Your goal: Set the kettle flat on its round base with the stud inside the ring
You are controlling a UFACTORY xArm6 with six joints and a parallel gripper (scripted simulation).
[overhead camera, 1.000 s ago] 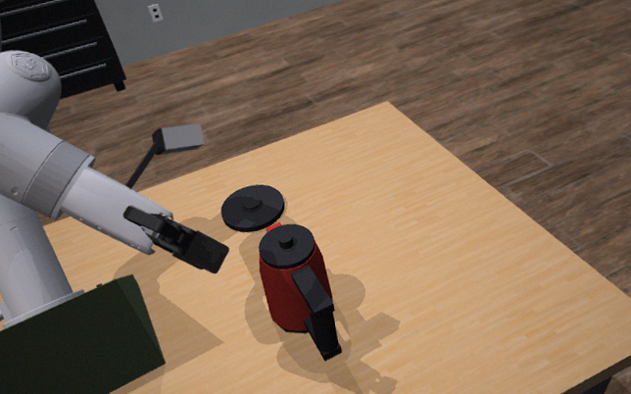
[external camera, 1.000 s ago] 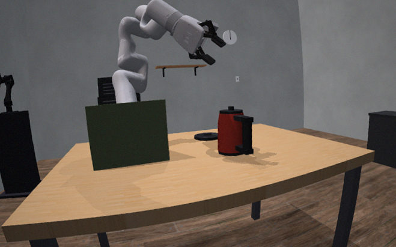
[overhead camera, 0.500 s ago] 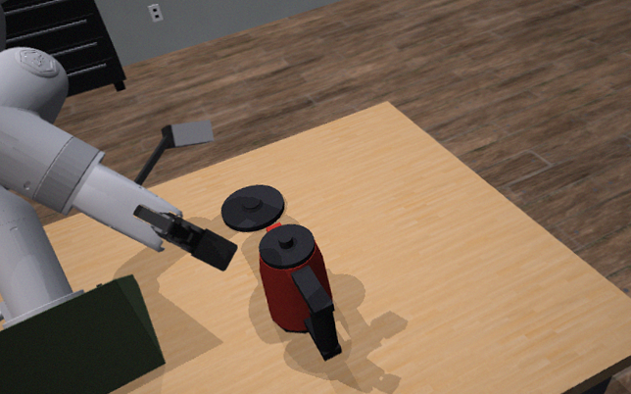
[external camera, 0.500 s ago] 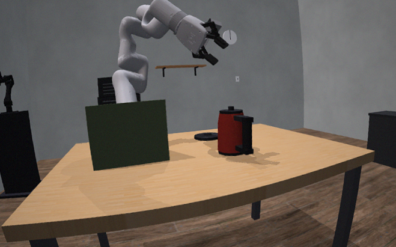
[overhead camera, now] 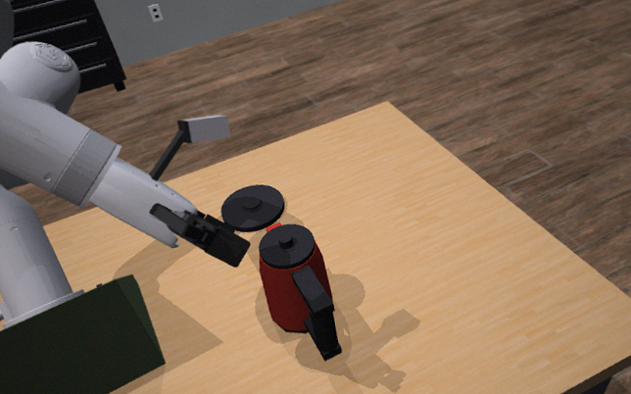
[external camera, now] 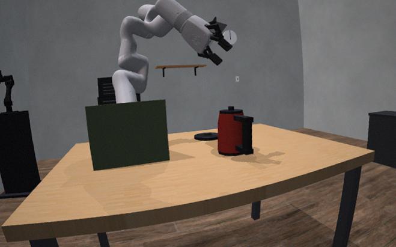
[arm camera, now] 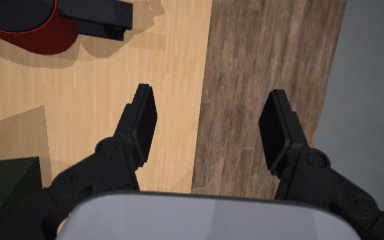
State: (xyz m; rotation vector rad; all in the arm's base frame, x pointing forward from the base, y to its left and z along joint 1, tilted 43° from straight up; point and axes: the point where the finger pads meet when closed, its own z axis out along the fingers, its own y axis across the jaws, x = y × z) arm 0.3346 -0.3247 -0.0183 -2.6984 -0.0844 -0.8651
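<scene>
The black two-fingered pincer [external camera: 218, 46] on the white six-joint arm [external camera: 134, 29] hangs high above the light wooden counter [external camera: 184, 185], with its jaws set wide apart and nothing between them. In the wrist view both black finger pads are visible, with the counter surface and the dark wood floor [arm camera: 250, 75] showing in the gap between them.

The red cylindrical kettle with a black lid [overhead camera: 288, 281] stands upright on the counter, well below the pincer and not in contact with it. Its black handle bar [overhead camera: 318, 308] faces away from the arm's mount. The knob [overhead camera: 285, 241] sits at the centre of the lid.

The flat round black base [overhead camera: 252, 207] lies on the counter just beside the kettle, on the side opposite the handle, with its centre stud [overhead camera: 251, 203] pointing up. In the exterior view the base [external camera: 206, 136] appears separate from the kettle [external camera: 228, 132]; the kettle rests on the counter, not on the base.

The arm rises from behind a dark green block [external camera: 127, 132] standing on the counter.
</scene>
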